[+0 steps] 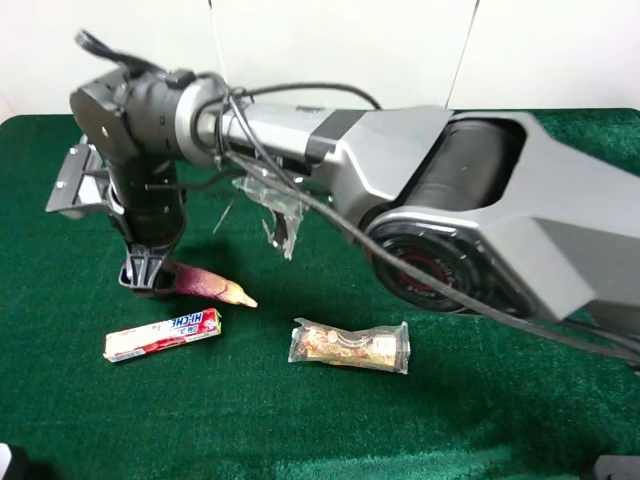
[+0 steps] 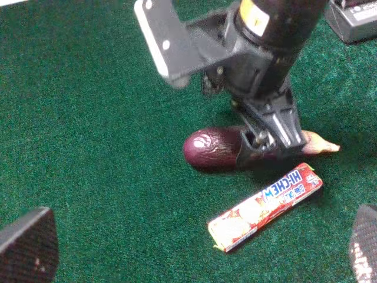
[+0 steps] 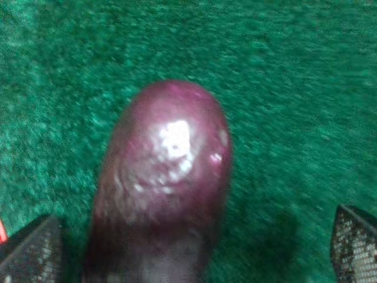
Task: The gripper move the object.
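Purple eggplant (glossy) straddled by right tool, jaws apart

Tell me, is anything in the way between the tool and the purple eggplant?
No, nothing visible. The right tool sits right over the eggplant, straddling it. The candy bar lies beside it, apart.

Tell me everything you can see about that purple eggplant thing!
The eggplant is a glossy, dark purple toy that looks like plastic. It is fat and round at one end and narrows to a pale cream tip. It lies flat on its side on the green cloth. The right pincer stands over its middle with a jaw on either side, open and not clamped. A red-and-white candy bar lies close beside it, not touching.
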### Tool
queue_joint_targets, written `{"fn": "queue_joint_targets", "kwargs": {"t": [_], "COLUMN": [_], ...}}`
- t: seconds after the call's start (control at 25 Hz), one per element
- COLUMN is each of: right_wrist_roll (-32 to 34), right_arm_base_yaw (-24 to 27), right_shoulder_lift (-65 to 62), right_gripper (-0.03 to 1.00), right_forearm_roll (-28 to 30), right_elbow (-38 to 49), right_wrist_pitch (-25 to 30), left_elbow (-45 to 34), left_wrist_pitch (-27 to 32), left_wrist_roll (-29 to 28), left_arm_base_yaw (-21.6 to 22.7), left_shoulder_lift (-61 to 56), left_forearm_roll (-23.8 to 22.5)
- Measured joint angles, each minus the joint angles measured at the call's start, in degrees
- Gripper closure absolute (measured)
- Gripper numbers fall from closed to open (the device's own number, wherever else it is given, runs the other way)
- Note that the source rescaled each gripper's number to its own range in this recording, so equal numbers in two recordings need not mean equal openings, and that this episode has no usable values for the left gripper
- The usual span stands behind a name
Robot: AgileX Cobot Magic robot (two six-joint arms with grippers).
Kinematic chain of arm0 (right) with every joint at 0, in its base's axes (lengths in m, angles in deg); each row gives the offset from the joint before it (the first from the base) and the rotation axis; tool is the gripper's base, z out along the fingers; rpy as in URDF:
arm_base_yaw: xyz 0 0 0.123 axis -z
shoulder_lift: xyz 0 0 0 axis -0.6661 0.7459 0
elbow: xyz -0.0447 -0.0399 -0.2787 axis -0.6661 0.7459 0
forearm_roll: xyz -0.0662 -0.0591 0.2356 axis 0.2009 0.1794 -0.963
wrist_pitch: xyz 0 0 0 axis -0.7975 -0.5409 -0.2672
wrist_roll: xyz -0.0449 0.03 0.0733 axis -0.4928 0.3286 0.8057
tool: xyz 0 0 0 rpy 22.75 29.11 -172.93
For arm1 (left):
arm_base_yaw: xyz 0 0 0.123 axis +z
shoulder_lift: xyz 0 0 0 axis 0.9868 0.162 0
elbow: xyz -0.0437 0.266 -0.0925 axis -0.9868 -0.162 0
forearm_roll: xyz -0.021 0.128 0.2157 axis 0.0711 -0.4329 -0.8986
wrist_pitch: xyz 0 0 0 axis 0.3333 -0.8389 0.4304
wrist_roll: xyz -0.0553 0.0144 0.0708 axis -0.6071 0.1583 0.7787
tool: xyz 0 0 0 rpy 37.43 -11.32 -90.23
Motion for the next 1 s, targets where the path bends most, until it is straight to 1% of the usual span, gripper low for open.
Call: {"fn": "queue_joint_targets", "kwargs": {"t": [0.2, 0.32, 0.56, 0.72, 1.0], "right_wrist_roll": [4.1, 6.2, 8.8, 10.9, 14.8], "right_arm_base_yaw": [0.9, 2.5, 7.4, 11.5, 18.6], "right_shoulder_lift": [-4.8, -8.5, -18.5, -25.9, -41.6], "right_gripper": [-0.03, -0.03, -0.03, -0.03, -0.03], "right_forearm_roll": [3.1, 5.2, 6.2, 6.6, 5.7], "right_elbow": [-0.1, 0.6, 4.4, 11.5, 32.0], "right_wrist_pitch": [4.4, 4.8, 5.0, 5.0, 5.2], "left_elbow": [0.0, 0.0, 0.0, 0.0, 0.0], "left_wrist_pitch": [0.0, 0.0, 0.0, 0.0, 0.0], "left_wrist_roll": [0.0, 0.0, 0.0, 0.0, 0.0], "left_arm_base_yaw": [0.0, 0.0, 0.0, 0.0, 0.0], "left_shoulder_lift": [0.0, 0.0, 0.0, 0.0, 0.0], "left_forearm_roll": [0.0, 0.0, 0.0, 0.0, 0.0]}}
